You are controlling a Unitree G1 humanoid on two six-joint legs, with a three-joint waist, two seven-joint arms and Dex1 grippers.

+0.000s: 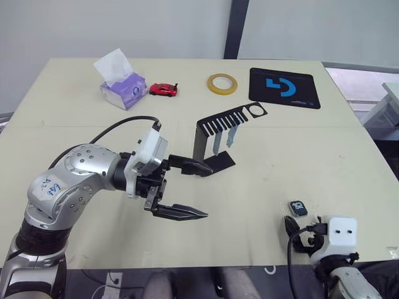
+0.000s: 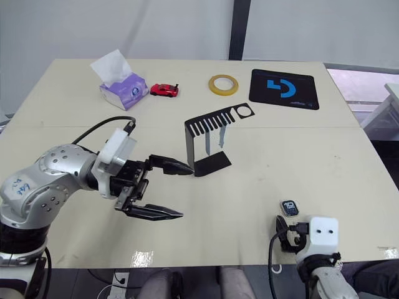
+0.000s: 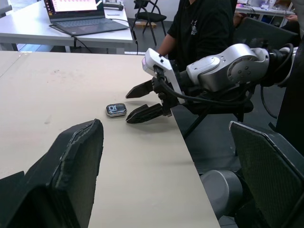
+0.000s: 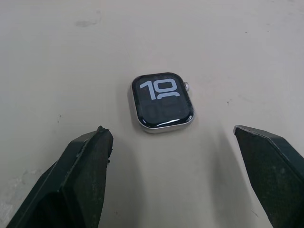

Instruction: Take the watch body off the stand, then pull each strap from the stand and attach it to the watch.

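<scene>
While the watch body point(image 4: 162, 100) lay flat and face up on the tabletop point(image 1: 280, 162) near its front edge, the right gripper point(image 3: 142, 100) hovered just in front of it with its jaws spread wide, touching nothing. Well apart, toward the middle, the stand point(image 1: 218, 134) stood upright with both straps point(image 1: 223, 139) hanging from its slotted top plate. The left gripper point(image 1: 193, 190) hung beside the stand's base, jaws wide and empty. A tissue box point(image 1: 122, 86), red toy car point(image 1: 163, 90), tape roll point(image 1: 222, 83) and mouse pad point(image 1: 284, 87) lined the far side.
</scene>
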